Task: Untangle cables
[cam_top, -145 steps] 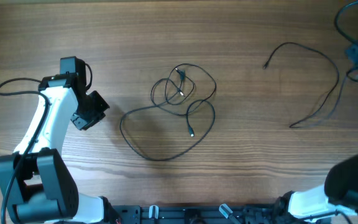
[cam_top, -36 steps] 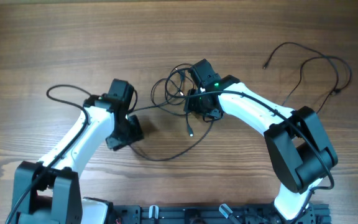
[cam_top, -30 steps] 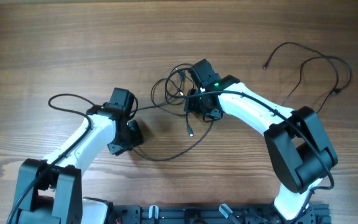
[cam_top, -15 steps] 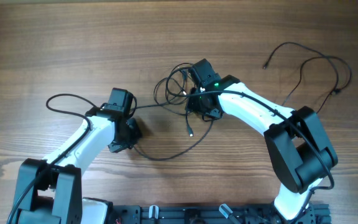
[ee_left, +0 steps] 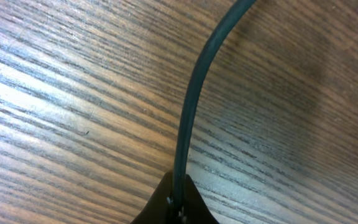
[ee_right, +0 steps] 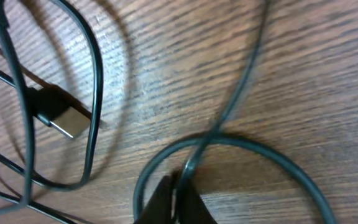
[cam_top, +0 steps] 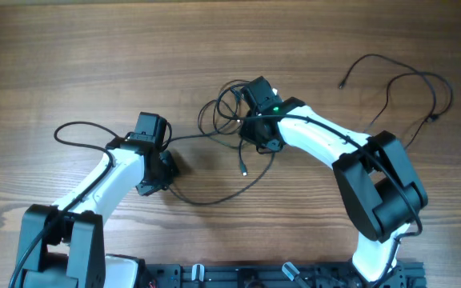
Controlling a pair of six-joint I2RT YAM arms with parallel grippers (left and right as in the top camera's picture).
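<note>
From above, the left gripper [cam_top: 163, 164] is clenching a strand of the tangled cable [cam_top: 206, 203] left of the table's [cam_top: 94, 48] middle. The right gripper [cam_top: 254, 138] is pinching another strand just at the knot of small loops near the centre. A big loop is sagging toward the front edge, where a black rail [cam_top: 238, 276] is running along the bottom. One plug [cam_top: 245, 170] is lying inside that loop. A second, loose cable [cam_top: 372, 56] is sprawling well apart, near the right edge. Bare wood is stretching across the whole far side and between the two cables. In the left wrist view, the gripper [ee_left: 176, 202] is closing tightly on the cable [ee_left: 191, 99], which is rising in a curve toward the upper right over bare wood grain. In the right wrist view, the gripper [ee_right: 176, 196] is grasping one strand [ee_right: 238, 87] where it is crossing a round loop. A silvery-tipped plug [ee_right: 64, 118] is lying to the left among other strands, apart from the fingertips.
</note>
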